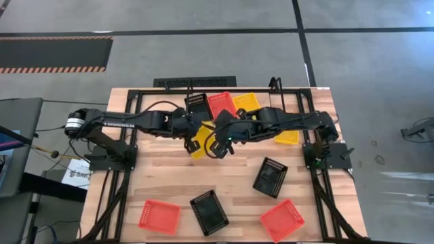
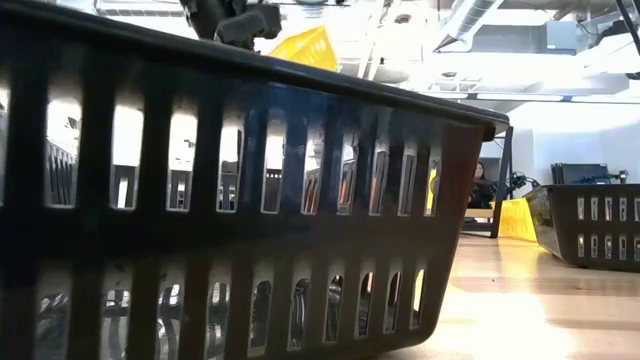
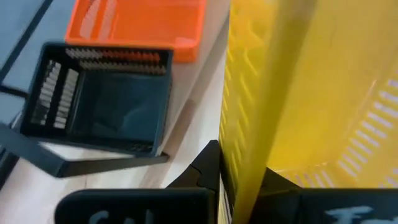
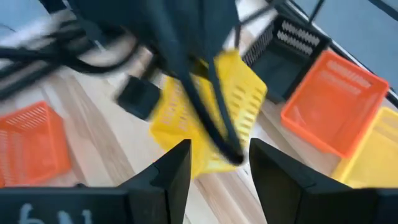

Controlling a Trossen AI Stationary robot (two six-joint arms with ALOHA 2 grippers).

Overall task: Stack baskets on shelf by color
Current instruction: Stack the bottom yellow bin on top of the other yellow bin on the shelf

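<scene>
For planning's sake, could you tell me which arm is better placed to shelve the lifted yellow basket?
Probably right, the side of the yellow basket on the shelf: the left gripper clamps the yellow basket near the shelf; the right gripper has open, empty jaws.

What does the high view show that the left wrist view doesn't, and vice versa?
High view only: both arms meeting mid-table, right gripper open, two red baskets and two black ones at the near end, a yellow basket under the right arm. Left wrist only: the left gripper shut on the held yellow basket's wall. Both: that basket, plus the black and red baskets on the shelf.
</scene>
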